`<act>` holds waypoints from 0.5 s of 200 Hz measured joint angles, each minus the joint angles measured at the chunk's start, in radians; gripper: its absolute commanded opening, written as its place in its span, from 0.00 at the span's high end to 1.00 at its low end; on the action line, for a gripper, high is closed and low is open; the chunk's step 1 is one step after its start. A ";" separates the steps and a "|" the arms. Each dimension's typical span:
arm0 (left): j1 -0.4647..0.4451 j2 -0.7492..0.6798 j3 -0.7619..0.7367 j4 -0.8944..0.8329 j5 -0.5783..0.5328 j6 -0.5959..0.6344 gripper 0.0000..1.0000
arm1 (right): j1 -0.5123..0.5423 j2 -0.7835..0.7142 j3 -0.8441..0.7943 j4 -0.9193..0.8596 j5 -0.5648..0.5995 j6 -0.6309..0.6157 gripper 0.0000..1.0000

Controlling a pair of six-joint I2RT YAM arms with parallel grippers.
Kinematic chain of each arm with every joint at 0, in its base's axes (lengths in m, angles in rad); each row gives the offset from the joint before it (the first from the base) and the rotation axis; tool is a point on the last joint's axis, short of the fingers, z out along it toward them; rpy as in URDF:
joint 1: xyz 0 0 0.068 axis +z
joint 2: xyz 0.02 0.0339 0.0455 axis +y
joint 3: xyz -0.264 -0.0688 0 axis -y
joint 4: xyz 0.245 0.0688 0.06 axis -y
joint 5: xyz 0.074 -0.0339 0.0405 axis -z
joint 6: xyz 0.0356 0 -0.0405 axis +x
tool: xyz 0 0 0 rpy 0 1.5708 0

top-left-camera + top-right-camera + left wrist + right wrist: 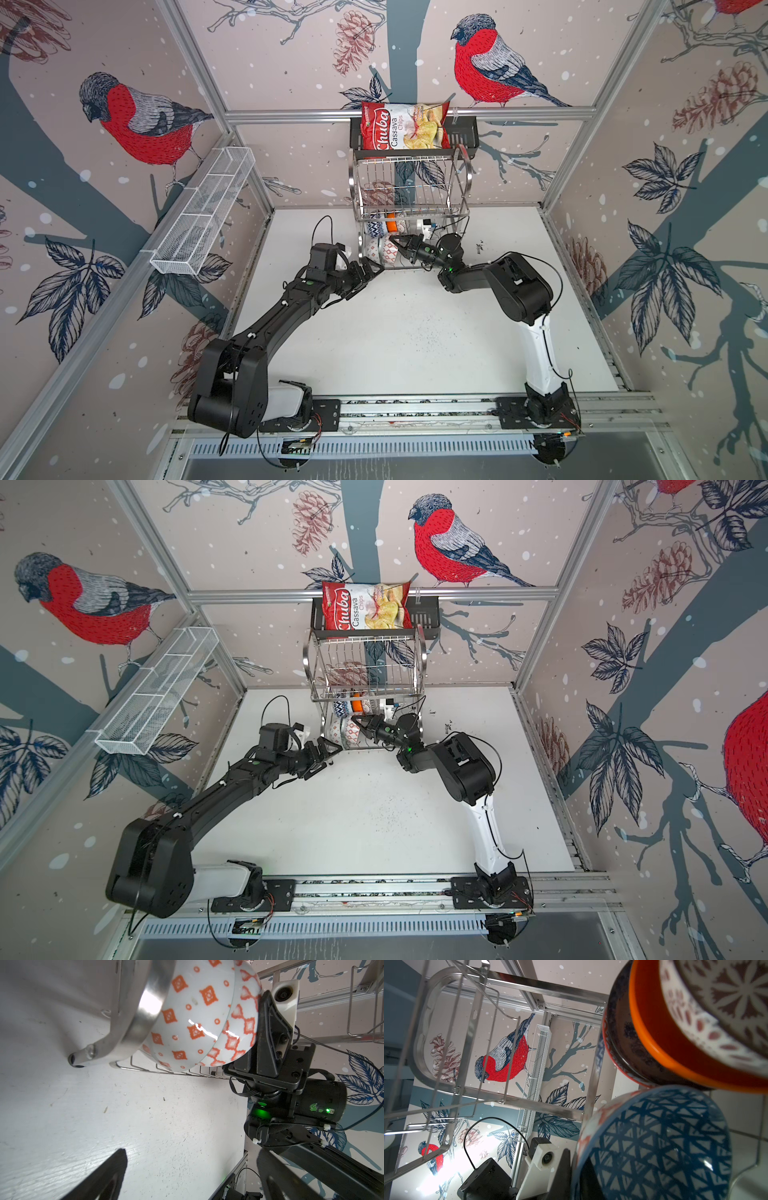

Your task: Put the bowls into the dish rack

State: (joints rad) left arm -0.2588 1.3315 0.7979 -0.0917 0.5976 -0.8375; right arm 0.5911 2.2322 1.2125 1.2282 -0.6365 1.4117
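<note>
The steel dish rack [411, 187] [368, 663] stands at the back of the white table. Its lower tier holds several bowls, among them a plain orange bowl [390, 224] [664, 1053] between patterned ones. At the rack's front, a white bowl with orange-red diamonds [388, 252] [193, 1014] and a blue lattice inside [654, 1142] is tilted on the wires. My right gripper [399, 243] [262, 1001] [572, 1169] is shut on its rim. My left gripper [372, 268] [328, 748] [191, 1167] hangs open just left of that bowl, with only bare table between its fingers.
A black shelf above the rack carries a bag of cassava chips [405, 126]. A long white mesh basket [203, 212] hangs on the left wall. The rack's curved side frame [141, 1018] is close to my left gripper. The white table [395, 332] lies in front.
</note>
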 measured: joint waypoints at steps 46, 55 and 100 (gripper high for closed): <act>0.000 0.000 0.002 -0.008 0.000 0.005 0.02 | 0.004 0.010 -0.002 -0.029 -0.002 0.001 1.00; 0.000 0.000 0.002 -0.011 0.000 0.005 0.02 | 0.004 0.010 -0.006 -0.024 0.000 0.000 1.00; 0.000 0.004 0.006 -0.023 0.000 0.007 0.03 | 0.002 0.010 -0.010 -0.018 0.001 0.000 1.00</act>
State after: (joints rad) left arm -0.2588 1.3354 0.8043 -0.1150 0.5980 -0.8307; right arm 0.5930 2.2417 1.2022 1.2106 -0.6357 1.4117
